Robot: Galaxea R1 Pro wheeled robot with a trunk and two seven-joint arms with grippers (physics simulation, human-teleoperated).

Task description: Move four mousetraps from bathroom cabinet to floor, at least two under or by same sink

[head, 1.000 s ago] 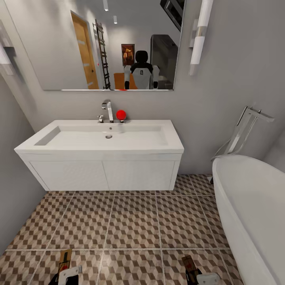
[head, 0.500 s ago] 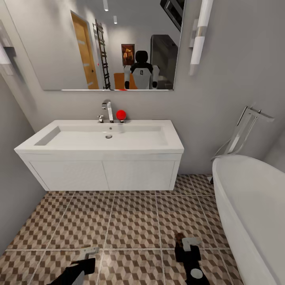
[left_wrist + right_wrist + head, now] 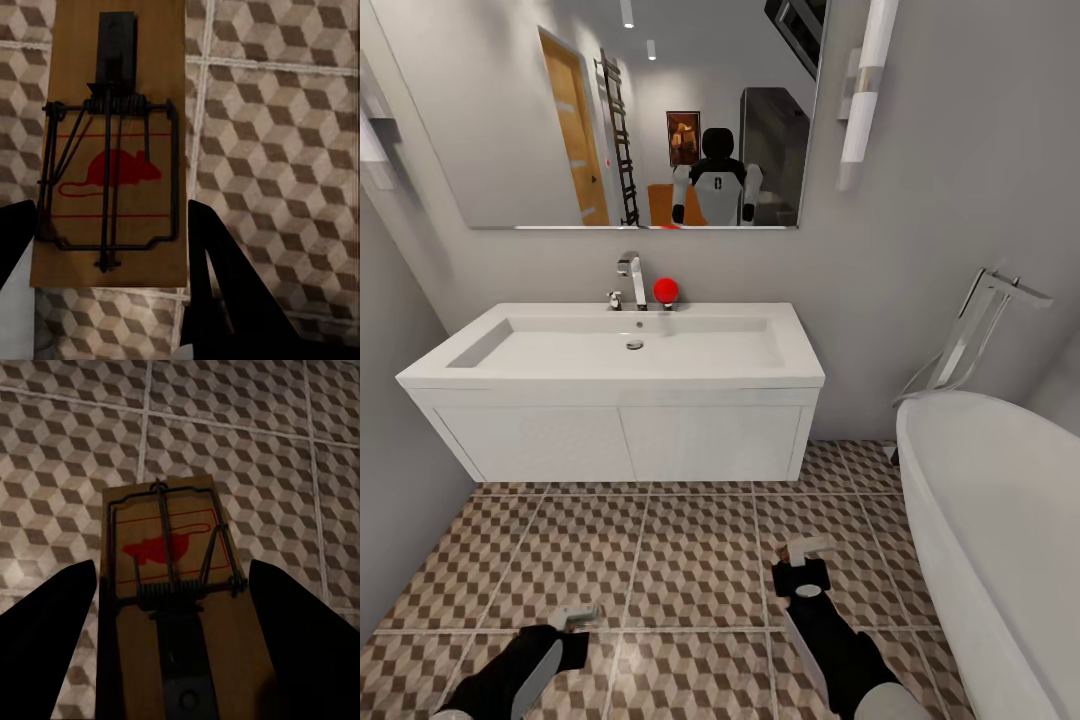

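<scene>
On the left, the left gripper [image 3: 578, 617] is reaching low over the bathroom floor [image 3: 690, 560], and its wrist view is showing one of the mousetraps [image 3: 112, 150] lying face-up between the dark fingers [image 3: 225, 292]. The fingers are looking closed, gripping the board by its two edges, though whether the trap is resting on the tiles or hanging just above them I cannot tell.

Moving across, the bathroom sink [image 3: 615, 350] is sitting straight ahead on its white vanity, and the patterned tiles in front of it are showing no traps from the head camera.

Over on the right, the right gripper [image 3: 807, 553] is stretching further forward, nearer the vanity and just beside the bathtub [image 3: 1000, 520]. Its wrist camera is looking down along a second trap [image 3: 169, 585], red mouse print up, with the fingers [image 3: 300, 645] against both sides, so again gripping, and contact with the floor is unclear.

By my reading, two traps are right at the point of being set down, a little short of the sink. The other two are nowhere among these tiles, so at least half the job is looking undone.
</scene>
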